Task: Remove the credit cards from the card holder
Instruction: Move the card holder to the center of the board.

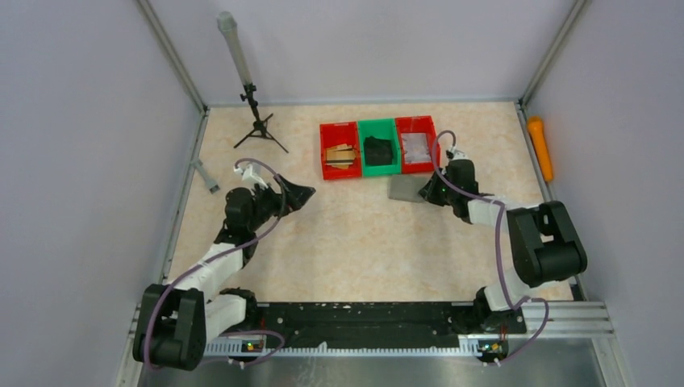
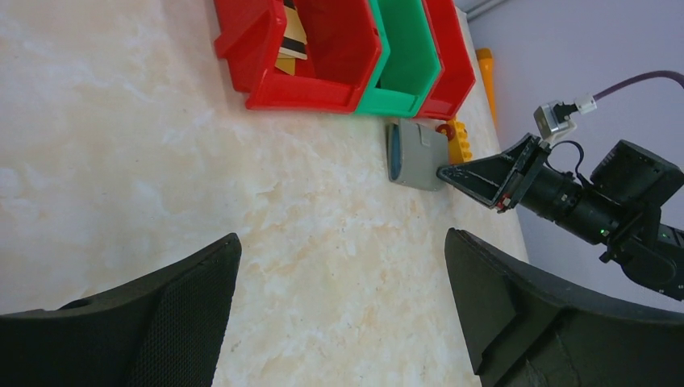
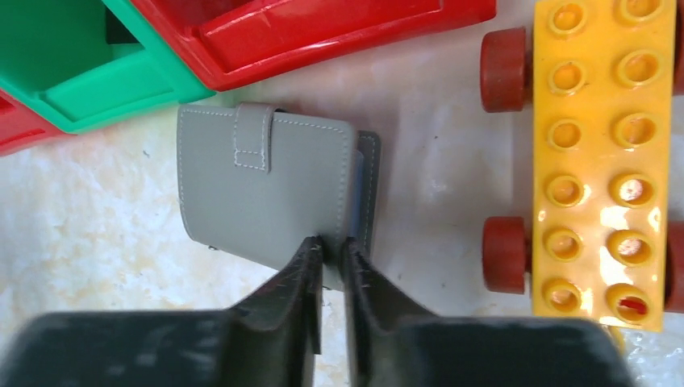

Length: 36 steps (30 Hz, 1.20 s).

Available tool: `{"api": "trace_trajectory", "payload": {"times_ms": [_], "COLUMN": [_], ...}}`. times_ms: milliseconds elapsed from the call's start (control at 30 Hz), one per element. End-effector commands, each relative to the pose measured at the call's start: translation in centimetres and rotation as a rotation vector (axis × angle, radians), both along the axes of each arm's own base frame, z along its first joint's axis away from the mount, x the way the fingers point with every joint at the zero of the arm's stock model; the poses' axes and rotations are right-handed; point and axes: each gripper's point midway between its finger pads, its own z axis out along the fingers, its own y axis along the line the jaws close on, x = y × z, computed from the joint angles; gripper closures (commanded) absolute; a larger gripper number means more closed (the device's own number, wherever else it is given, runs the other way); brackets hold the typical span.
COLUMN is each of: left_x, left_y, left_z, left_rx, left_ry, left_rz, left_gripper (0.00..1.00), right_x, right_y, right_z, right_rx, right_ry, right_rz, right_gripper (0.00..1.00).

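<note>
Marbled tabletop carries the folded grey card holder, just before the bins. My right claw pinches its near edge; I should peel the cover up slowly. My left claw hangs spread wide, empty.

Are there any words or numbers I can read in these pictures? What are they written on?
No words or numbers can be read anywhere.
card holder: plain grey with stitching, no writing.
yellow brick: any marks on its studs are too blurred to read.
cards in the left red bin: a dark stripe shows, but no print can be read.
</note>
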Motion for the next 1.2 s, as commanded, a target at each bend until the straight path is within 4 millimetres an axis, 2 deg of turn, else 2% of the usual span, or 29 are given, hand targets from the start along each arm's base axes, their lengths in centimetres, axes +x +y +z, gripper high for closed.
{"api": "trace_trajectory", "payload": {"times_ms": [0, 33, 267, 467, 633, 767, 933, 1167], "left_x": [0.6, 0.5, 0.0, 0.1, 0.1, 0.1, 0.1, 0.1], "left_y": [-2.0, -2.4, -4.7, -4.9, -5.1, -5.2, -5.7, -8.0], "left_z": [2.8, 2.8, 2.9, 2.7, 2.5, 2.5, 2.3, 2.1], "left_rx": [0.007, 0.011, 0.047, 0.068, 0.063, 0.061, 0.052, -0.037], "left_ry": [-0.106, -0.105, -0.123, -0.117, -0.104, -0.099, -0.077, -0.008], "left_rz": [-0.106, -0.123, -0.204, -0.204, -0.211, -0.214, -0.233, -0.291], "left_gripper": [0.01, 0.01, 0.01, 0.01, 0.01, 0.01, 0.01, 0.01], "right_x": [1.1, 0.9, -0.3, -2.0, -4.2, -5.2, -5.7, -7.2], "right_y": [2.2, 2.3, 4.1, 7.3, 10.2, 11.6, 12.2, 13.7], "right_z": [2.3, 2.8, 6.4, 9.7, 12.0, 12.4, 12.4, 13.0], "right_rx": [0.046, 0.046, 0.006, -0.035, -0.064, -0.114, -0.135, -0.111], "right_ry": [-0.063, -0.077, -0.214, -0.367, -0.501, -0.550, -0.568, -0.619], "right_rz": [0.077, 0.084, 0.158, 0.285, 0.408, 0.462, 0.486, 0.583], "right_gripper": [0.97, 1.00, 1.00, 1.00, 1.00, 1.00, 1.00, 1.00]}}
